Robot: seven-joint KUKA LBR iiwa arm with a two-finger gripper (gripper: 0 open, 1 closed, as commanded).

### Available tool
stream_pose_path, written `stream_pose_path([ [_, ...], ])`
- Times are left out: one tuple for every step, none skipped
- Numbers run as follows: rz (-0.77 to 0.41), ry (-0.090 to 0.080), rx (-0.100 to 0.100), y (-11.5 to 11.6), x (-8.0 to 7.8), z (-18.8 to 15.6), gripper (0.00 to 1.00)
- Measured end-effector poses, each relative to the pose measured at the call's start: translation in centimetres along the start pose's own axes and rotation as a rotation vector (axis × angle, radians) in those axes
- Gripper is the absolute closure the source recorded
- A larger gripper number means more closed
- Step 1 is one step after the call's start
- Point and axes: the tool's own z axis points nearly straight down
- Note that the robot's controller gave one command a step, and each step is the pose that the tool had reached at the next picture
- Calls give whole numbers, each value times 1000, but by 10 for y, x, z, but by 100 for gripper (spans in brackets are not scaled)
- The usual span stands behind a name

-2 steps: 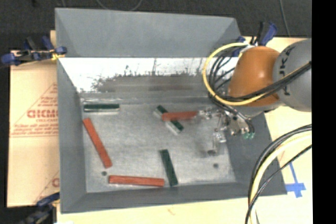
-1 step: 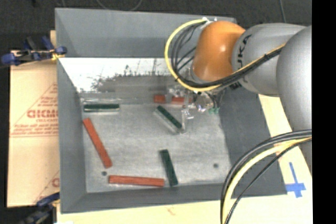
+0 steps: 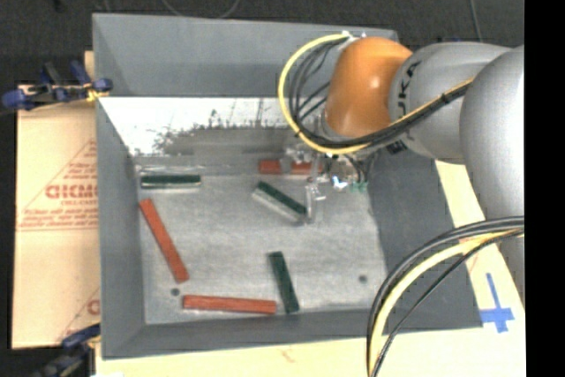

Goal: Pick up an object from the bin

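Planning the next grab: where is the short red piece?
In the camera view, the short red piece lies near the back wall of the bin, just left of the claw, behind a tilted green stick.

From where I stand, the robot is mostly a thick silver-grey metal arm casing [image 3: 481, 110], smooth and rounded like a fat pipe. Black capital letters [image 3: 404, 93] are printed on it near the wrist; I can make out a K and a U, and the rest is hidden. The wrist wears a glossy orange dome-shaped cover [image 3: 362, 88], bright and bulbous. A bundle of thin yellow, black and white cables [image 3: 294, 97] curves in a wide loop round that dome's edge. A second bundle of black and pale yellow cables [image 3: 415, 278] makes a broad arc below the casing. Under the dome sits the small silvery metal gripper [image 3: 320, 190], shiny and angular.
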Motion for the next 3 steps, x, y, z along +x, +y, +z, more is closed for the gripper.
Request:
stream_pose_path([
  [173,0,2,29,-11,7,0],
  [170,-7,4,28,-13,4,100],
  [168,5,5,28,-9,8,0],
])
